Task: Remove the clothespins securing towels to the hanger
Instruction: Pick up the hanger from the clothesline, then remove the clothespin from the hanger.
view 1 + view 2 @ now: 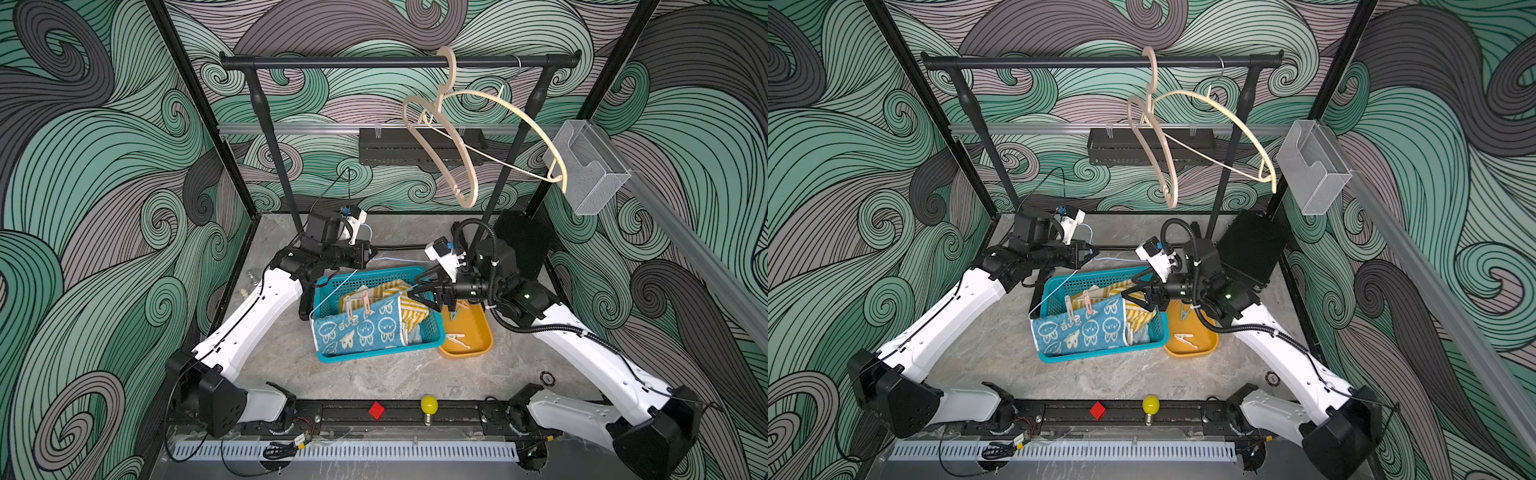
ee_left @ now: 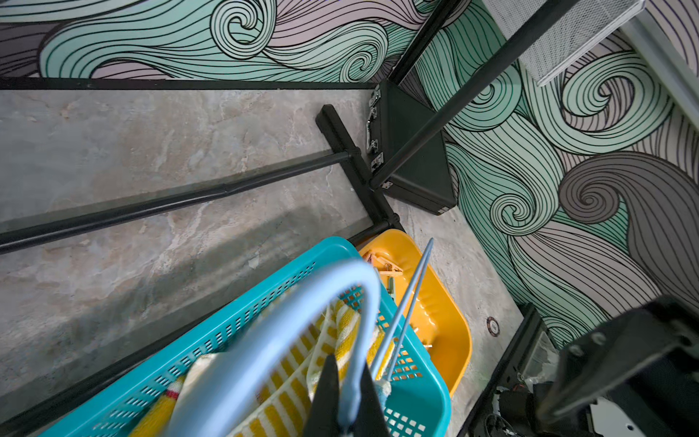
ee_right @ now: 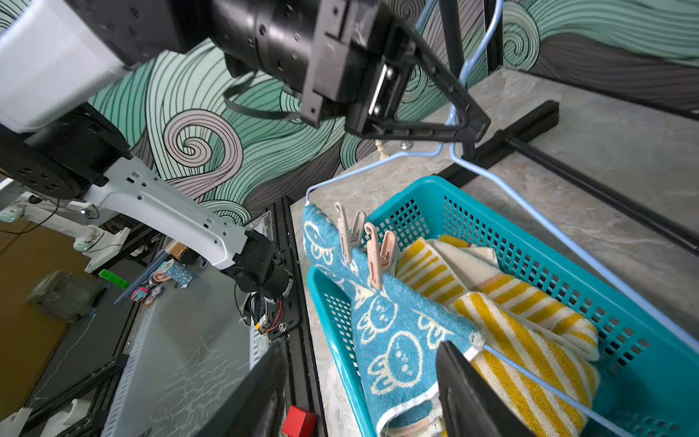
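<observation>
My left gripper is shut on the hook of a pale-blue wire hanger, held above the teal basket. The bunny towel hangs on the hanger's bar, pinned by two pinkish clothespins standing side by side. The yellow-striped towel lies loose in the basket. My right gripper is open, its jaws either side of the bunny towel's end, empty. More clothespins lie in the yellow tray.
A black clothes rack spans the back with two beige hangers on its rail. A black case stands at the back right. A red block and a yellow bulb sit on the front rail.
</observation>
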